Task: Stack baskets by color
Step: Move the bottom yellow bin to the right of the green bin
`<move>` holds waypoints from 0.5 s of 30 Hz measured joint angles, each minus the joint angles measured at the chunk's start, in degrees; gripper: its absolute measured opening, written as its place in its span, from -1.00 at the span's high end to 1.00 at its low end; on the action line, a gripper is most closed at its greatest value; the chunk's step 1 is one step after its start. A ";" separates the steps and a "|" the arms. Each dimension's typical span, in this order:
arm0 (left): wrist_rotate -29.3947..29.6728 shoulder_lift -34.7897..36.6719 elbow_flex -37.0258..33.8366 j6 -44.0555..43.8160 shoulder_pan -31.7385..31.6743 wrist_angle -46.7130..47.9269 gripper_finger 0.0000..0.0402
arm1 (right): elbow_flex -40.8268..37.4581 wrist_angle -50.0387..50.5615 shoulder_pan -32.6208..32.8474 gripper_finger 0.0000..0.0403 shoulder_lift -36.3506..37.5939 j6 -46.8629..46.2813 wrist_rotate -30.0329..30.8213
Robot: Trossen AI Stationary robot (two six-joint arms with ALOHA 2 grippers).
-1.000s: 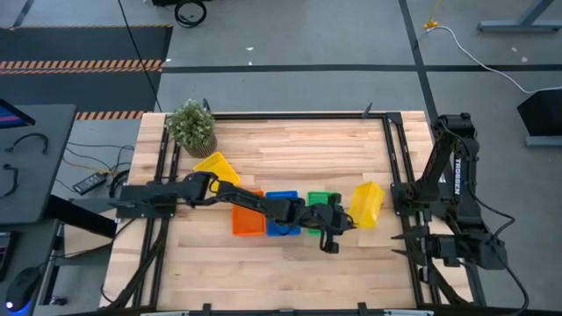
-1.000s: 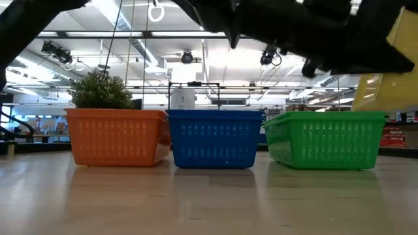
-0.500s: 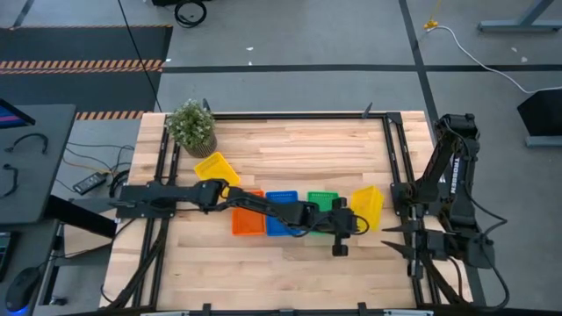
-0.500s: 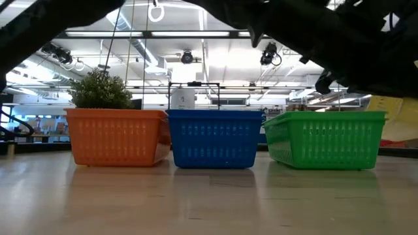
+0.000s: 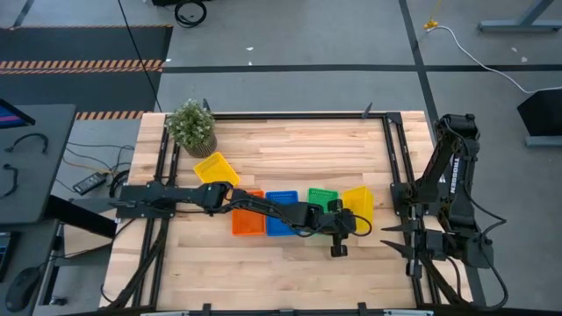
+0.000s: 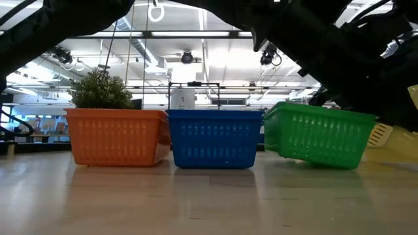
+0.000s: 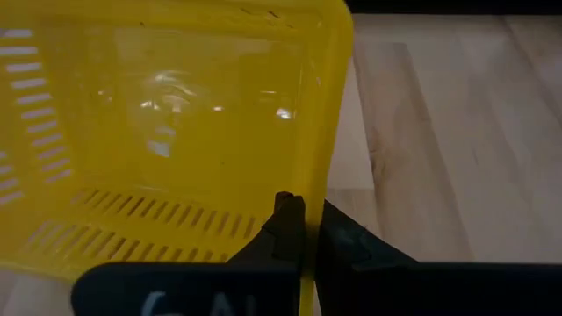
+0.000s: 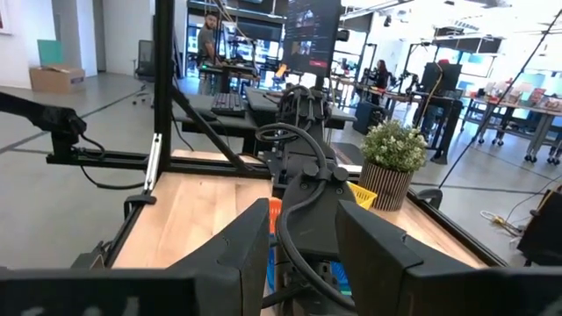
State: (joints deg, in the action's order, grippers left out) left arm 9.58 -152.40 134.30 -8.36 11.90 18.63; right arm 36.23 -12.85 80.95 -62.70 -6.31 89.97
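Observation:
My left gripper (image 7: 307,226) is shut on a yellow basket (image 5: 358,202) at the right end of a row of three baskets: orange (image 5: 247,219), blue (image 5: 279,204) and green (image 5: 321,195). In the low view the green basket (image 6: 319,134) stands tilted, with the end next to the blue one (image 6: 212,138) raised. Whether the yellow basket (image 6: 394,134) or my arm touches it, I cannot tell. A second yellow basket (image 5: 214,167) lies at the far left. My right gripper (image 8: 303,250) waits open at the table's right edge. My left gripper pinches one side wall of the yellow basket (image 7: 309,197), one finger (image 7: 283,219) inside the basket and the other (image 7: 344,235) outside. The fingers come from the table's left, slanting down. The basket is held open side up, low over the table beside the green one.
A potted plant (image 5: 191,125) stands at the far left corner. Black rails (image 5: 397,167) run along the table's left and right sides. Bare wood lies along the far side (image 5: 299,145) and the near side (image 5: 263,272). People and desks show in the room beyond.
My left gripper has sunk and tipped downward, still shut on the yellow basket. The basket was high and nearly on edge; now it is low, open side up, beside the green basket. The green basket has tipped, with the end next to the blue one raised.

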 joint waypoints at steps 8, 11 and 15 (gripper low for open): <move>-0.28 -0.07 -0.09 -1.91 0.00 -1.33 0.77 | 0.00 0.01 0.00 0.32 0.00 0.07 0.00; -0.30 -0.11 0.47 -1.95 0.00 -1.57 0.62 | 0.00 0.03 0.00 0.32 0.00 0.07 -0.02; -1.52 0.32 0.56 -1.65 0.00 -2.20 0.40 | 0.00 0.03 0.00 0.32 0.00 0.07 -0.01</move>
State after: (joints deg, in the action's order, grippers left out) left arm 8.06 -152.07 134.86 -10.01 11.90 16.43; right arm 36.23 -12.82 80.95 -62.70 -6.24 89.96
